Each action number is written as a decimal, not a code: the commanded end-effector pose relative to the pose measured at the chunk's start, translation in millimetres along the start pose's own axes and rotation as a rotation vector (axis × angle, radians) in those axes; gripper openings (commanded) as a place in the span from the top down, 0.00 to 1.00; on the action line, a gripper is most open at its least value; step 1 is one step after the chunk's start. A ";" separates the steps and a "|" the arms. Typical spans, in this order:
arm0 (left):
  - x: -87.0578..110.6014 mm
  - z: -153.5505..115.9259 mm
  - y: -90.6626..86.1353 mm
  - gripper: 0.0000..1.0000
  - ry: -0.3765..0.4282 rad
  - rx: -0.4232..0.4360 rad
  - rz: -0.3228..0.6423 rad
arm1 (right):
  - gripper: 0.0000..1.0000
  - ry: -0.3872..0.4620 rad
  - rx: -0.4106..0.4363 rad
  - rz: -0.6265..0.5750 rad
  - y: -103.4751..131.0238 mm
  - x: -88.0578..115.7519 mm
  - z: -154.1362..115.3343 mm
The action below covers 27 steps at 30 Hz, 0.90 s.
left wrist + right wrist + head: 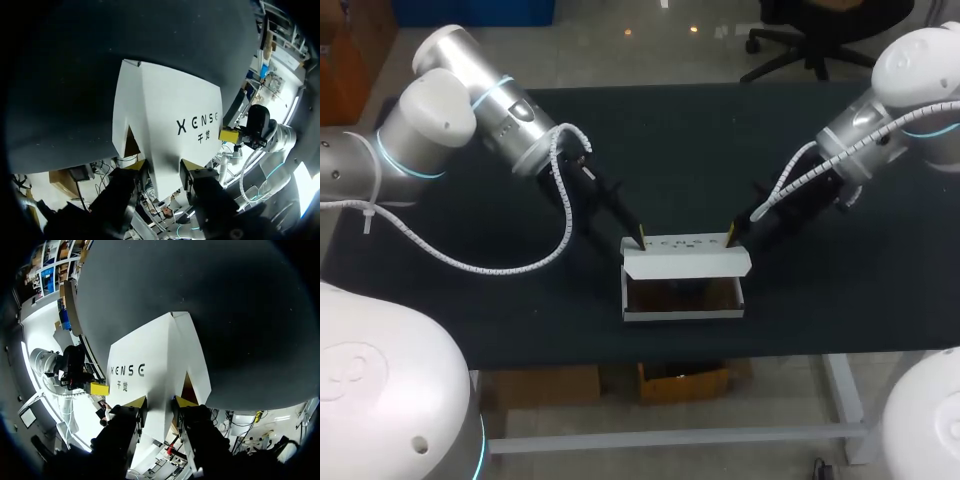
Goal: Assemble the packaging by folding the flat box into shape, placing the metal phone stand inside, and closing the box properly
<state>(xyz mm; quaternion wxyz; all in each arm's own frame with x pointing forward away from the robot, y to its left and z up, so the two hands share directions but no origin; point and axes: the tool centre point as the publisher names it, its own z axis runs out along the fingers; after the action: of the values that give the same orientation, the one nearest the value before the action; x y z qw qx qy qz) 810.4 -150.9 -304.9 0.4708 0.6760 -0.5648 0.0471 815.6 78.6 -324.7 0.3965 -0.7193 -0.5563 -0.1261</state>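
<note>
The box (684,314) stood folded into shape near the front edge of the table (470,310), its lid (686,258) raised and untucked, the left gripper (164,166) and right gripper (160,401) each clamped on a lid end; whether the stand lay inside was unclear.
</note>
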 end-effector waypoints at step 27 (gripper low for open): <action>10.6 -1.2 -2.9 0.58 -0.007 -0.037 -0.030 | 0.69 0.019 0.032 0.004 2.5 12.1 0.6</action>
<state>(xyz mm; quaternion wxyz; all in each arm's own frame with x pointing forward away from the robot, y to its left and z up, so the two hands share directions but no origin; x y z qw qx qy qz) 812.5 -151.7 -299.5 0.4801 0.6776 -0.5561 0.0321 820.2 81.9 -319.0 0.4110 -0.7144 -0.5521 -0.1264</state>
